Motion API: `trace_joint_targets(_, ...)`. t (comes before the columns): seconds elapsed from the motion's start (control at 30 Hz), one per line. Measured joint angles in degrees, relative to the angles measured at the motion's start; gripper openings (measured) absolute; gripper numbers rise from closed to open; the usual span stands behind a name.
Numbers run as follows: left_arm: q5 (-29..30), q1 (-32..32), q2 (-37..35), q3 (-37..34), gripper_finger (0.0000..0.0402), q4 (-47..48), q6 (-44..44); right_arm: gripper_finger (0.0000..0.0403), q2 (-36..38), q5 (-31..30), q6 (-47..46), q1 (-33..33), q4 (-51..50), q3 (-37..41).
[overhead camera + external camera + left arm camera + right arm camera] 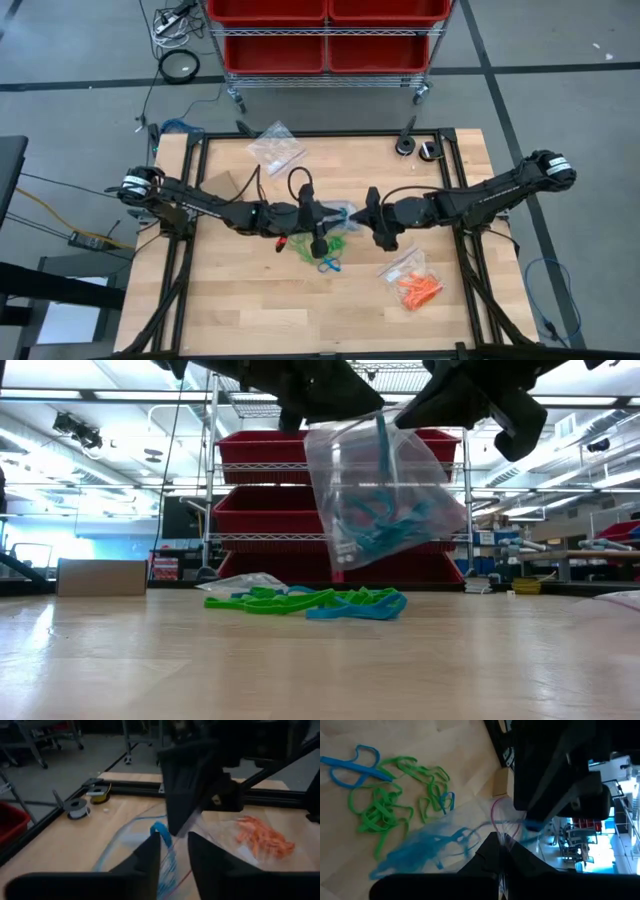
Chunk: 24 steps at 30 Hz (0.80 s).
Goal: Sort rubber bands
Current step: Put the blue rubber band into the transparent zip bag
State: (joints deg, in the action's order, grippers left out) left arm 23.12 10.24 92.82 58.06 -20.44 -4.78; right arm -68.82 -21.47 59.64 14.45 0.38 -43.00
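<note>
red bins (pixel 325 30) on rack | clear bag (pixel 276 146) | tape rolls (pixel 417 148)

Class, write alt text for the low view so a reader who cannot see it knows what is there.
A clear plastic bag holding blue rubber bands hangs above a wooden table, held up from above by dark robot arms. Below it, green rubber bands and a few loose blue ones lie on the table, with red bins on a rack behind.

My two arms are matte black with jointed segments; black cables loop off both near the frame's centre, and each outer shoulder carries a white band.
</note>
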Motion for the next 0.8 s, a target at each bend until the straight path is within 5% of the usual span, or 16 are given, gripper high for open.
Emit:
trace_joint_targets(0.3,0.26,1.17,-0.38,0.00,0.0191,-2.29,-1.29,0.0000,0.00,-0.20,-2.19,0.62,0.44,0.00)
trace_joint_targets(0.8,0.15,12.20,-0.50,0.87,0.0198,3.30,-2.26,0.0000,0.00,-2.32,-3.07,0.82,1.22,0.04)
